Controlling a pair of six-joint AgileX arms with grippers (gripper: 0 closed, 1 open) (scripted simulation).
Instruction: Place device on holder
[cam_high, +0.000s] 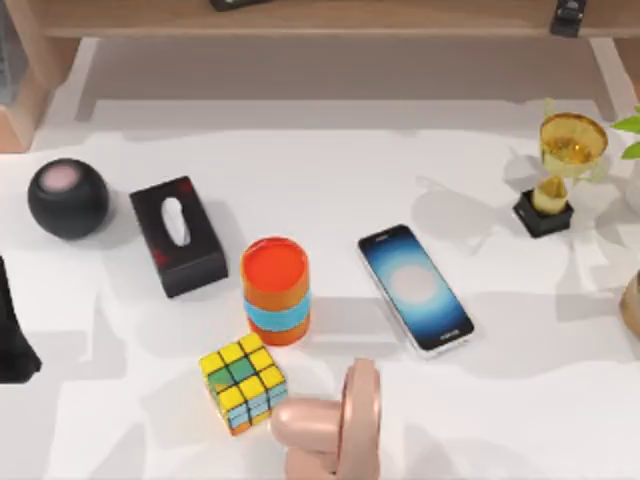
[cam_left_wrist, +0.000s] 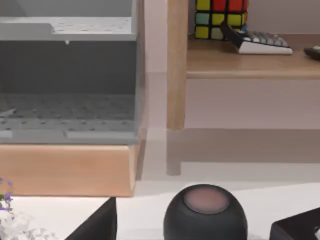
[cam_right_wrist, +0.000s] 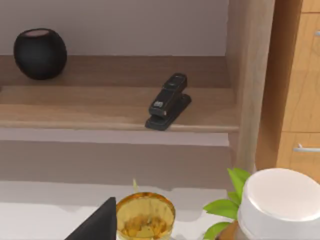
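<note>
While the smartphone (cam_high: 416, 288) lies flat and screen-up on the white desk (cam_high: 520, 400), right of centre, nothing of the task looks done. The pink holder (cam_high: 335, 420) stands near the desk's front edge, just in front and left of the phone, apart from it and empty.

Neither arm has reached in. A dark shape at the top view's left edge may be part of the left arm; the left gripper (cam_left_wrist: 97, 225) shows as a dark wedge, pointed toward the black round speaker (cam_left_wrist: 205, 215) and the shelf behind. The right gripper (cam_right_wrist: 95, 222) is likewise a dark wedge near the gold trophy (cam_right_wrist: 145, 215). Cannot tell how far either pair of jaws stands apart; neither holds anything.

Clutter near the phone: orange-and-blue cylinder (cam_high: 275, 290), Rubik's cube (cam_high: 243, 382), black tissue box (cam_high: 178, 235).

Judgement: all steps remain, namely approach, grasp, lift, seat the phone on the holder. The right arm looks closer.
</note>
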